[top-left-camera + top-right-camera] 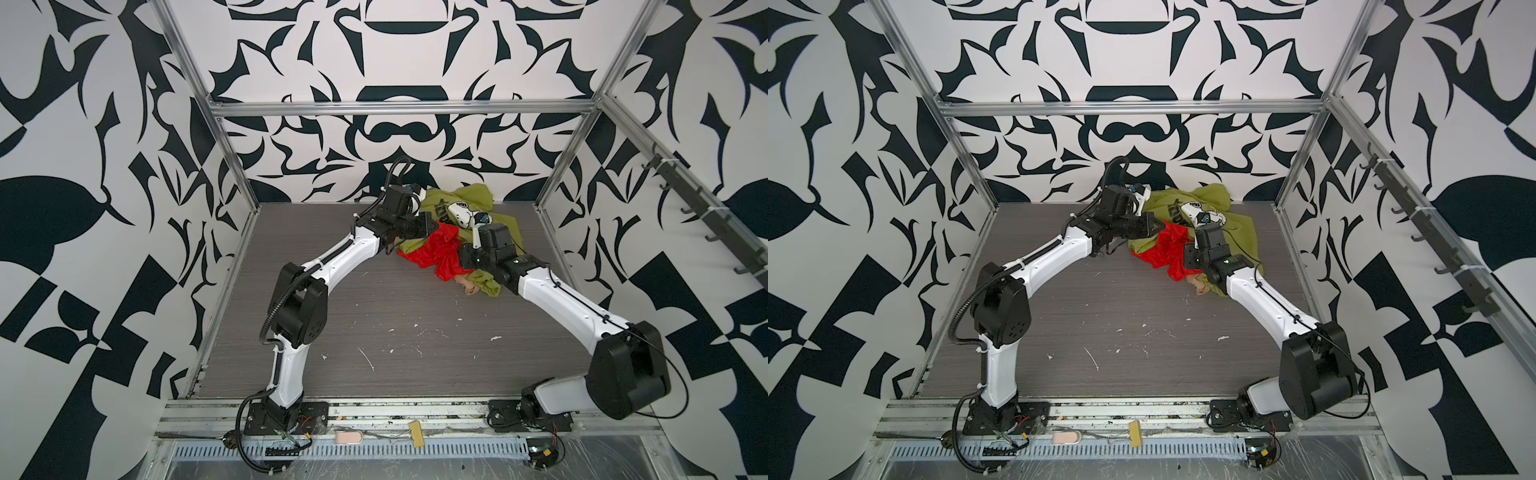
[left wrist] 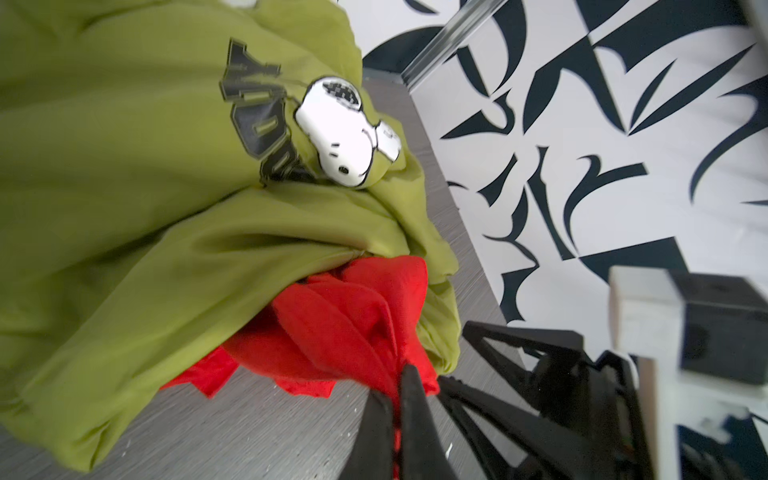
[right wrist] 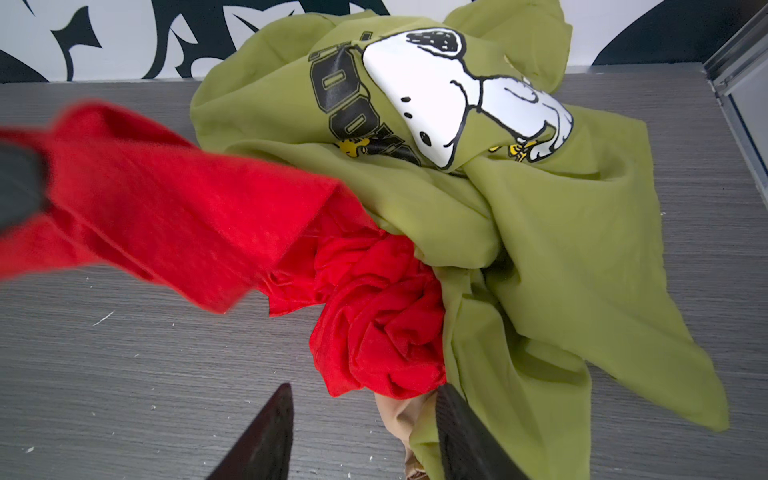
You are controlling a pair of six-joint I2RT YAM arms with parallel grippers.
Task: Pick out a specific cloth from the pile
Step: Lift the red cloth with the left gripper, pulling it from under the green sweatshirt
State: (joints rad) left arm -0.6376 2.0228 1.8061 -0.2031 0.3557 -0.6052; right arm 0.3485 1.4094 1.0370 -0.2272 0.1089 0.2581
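Overhead, in both top views, the pile (image 1: 465, 197) lies upper centre by the back wall (image 1: 399, 137), the cloth (image 1: 432, 254) spilling from its lower-left side; the left arm (image 1: 332, 257) and right arm (image 1: 552, 299) bend inward, and the right one's wrist covers its fingertips. Left wrist view: the left gripper (image 2: 397, 384) pinches a red fold. Right wrist view: the right gripper (image 3: 364, 390) stands parted, empty, over red folds and a half-buried tan cloth (image 3: 399, 415).
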